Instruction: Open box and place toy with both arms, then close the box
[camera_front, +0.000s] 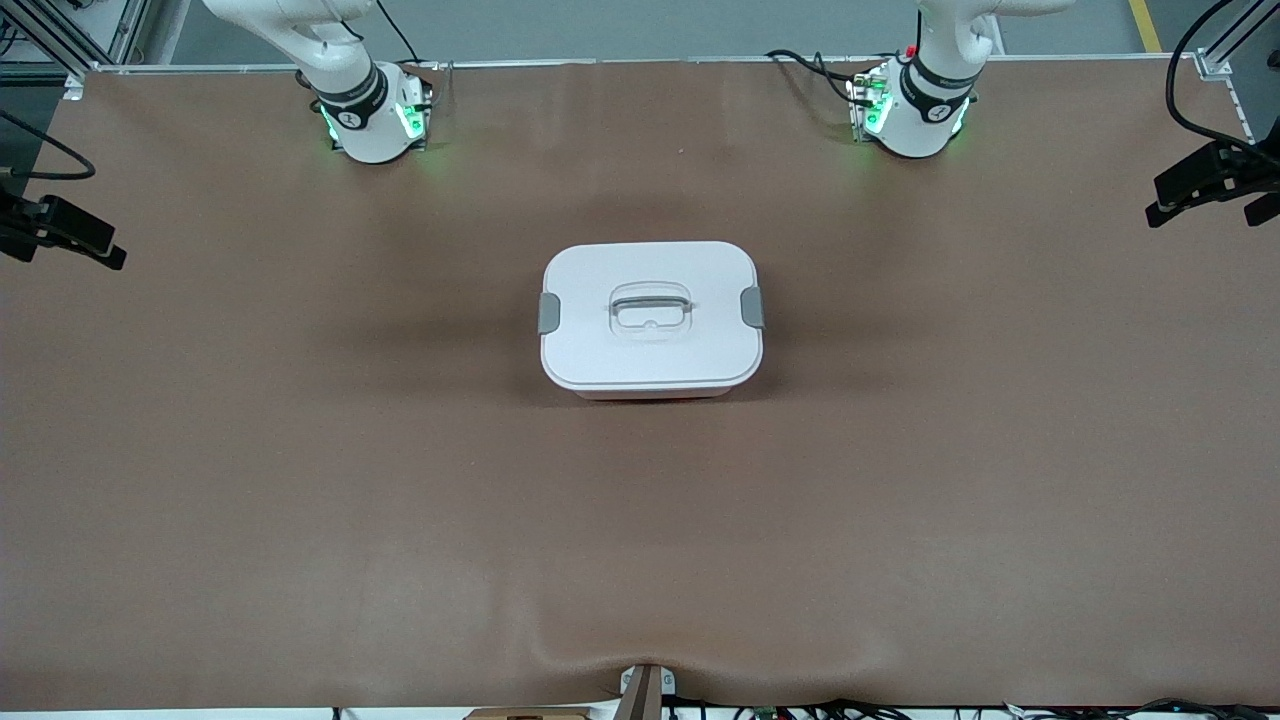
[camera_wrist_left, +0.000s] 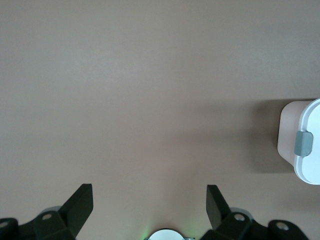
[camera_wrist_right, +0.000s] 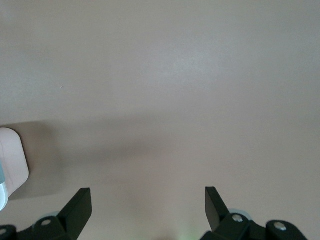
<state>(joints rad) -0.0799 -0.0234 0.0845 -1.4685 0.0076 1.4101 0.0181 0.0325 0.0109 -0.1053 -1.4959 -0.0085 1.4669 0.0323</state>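
Closed box (camera_front: 650, 320) mid-table (camera_front: 300, 480) — sole obstacle; bare table all round, both tools clear.

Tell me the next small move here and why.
Probably bring each gripper down to its nearer grey clip: the box sits closed, white lid on, both clips down. The left gripper and right gripper are open, empty, over bare table. No toy shows.

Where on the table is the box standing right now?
In the front view the box stands closed at the middle of the table, midway between the two arms' ends and nearer the front camera than their bases.
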